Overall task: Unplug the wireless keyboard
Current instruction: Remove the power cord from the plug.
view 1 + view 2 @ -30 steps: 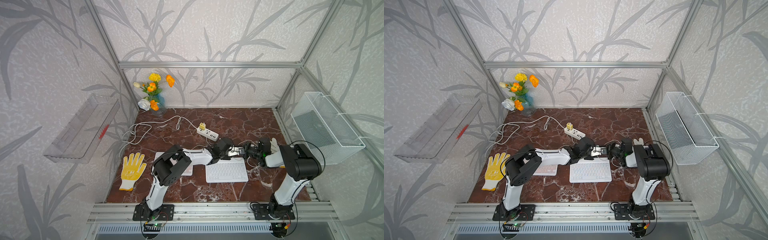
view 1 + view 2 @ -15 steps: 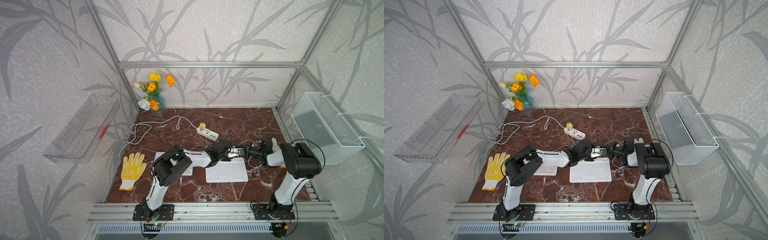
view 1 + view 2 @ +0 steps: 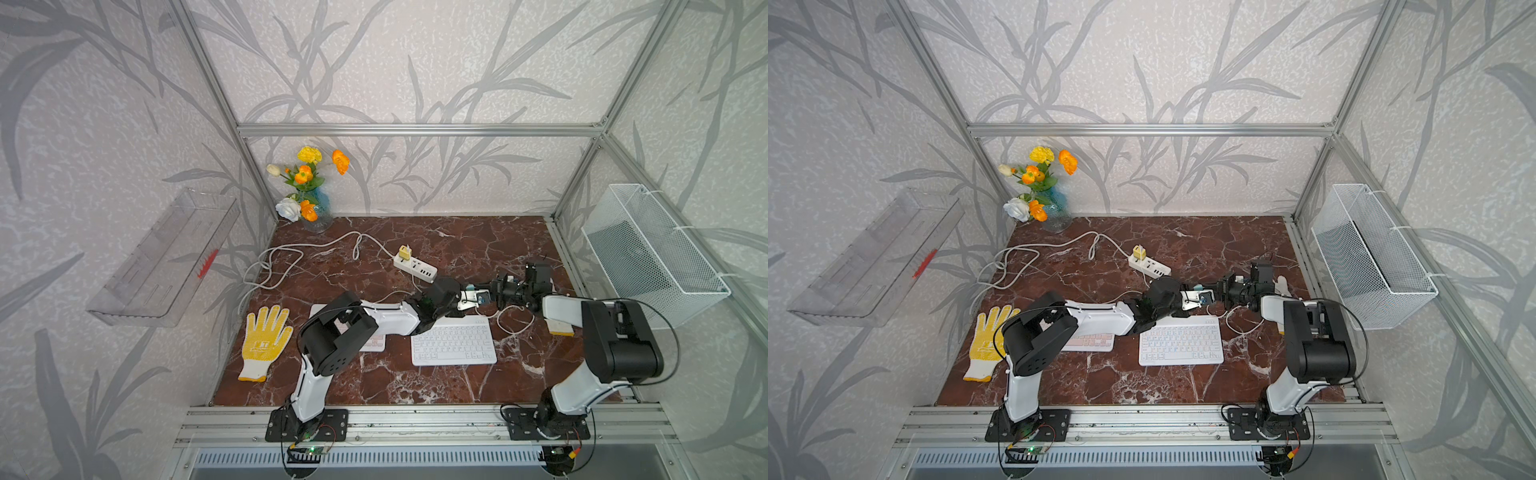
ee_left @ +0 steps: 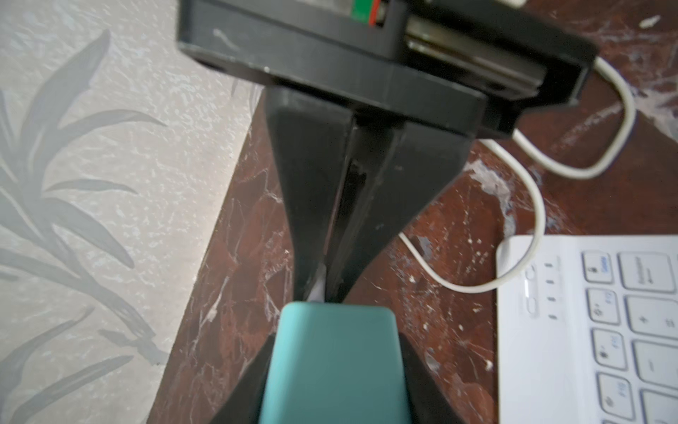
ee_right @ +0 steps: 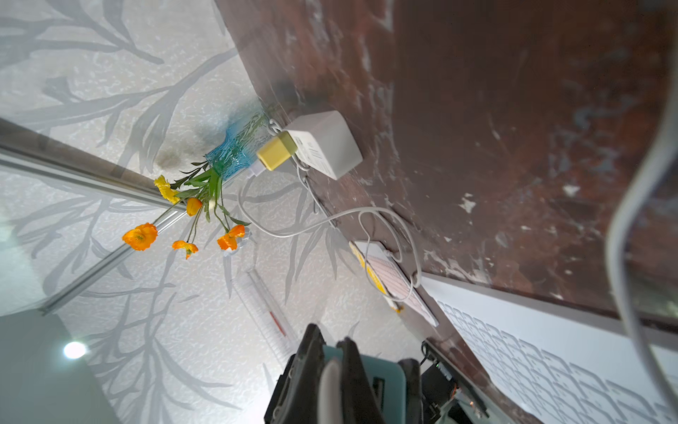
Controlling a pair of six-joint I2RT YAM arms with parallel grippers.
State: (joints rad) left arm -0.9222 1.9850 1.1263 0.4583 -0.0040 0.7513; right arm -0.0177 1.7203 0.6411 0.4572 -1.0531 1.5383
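Checking the grips first, I find the left claw (image 4: 335, 389) partly spread and clamped round a teal charger block (image 4: 335, 341). The right claw (image 4: 318, 284) is pressed together on the white plug (image 5: 330, 385) at that block's end face. The plug tip touches the block; I cannot tell whether it is seated or just out.

Against the frame a second back, both claws have risen a little. Neither grip has altered. My reading is that the pull has not yet parted plug from block, so the unplugging stands unfinished.

From the right claw the white cable (image 4: 535, 205) hangs in a slack loop and runs to the corner of the white keyboard (image 3: 454, 345). The keyboard lies flat on the bench (image 3: 478, 390), just beneath both claws on the arm-base side, unmoved. The cable only passes over that corner.

Beyond the left claw sits the power strip (image 3: 415, 269) with a yellow charger (image 3: 404, 252), unchanged.
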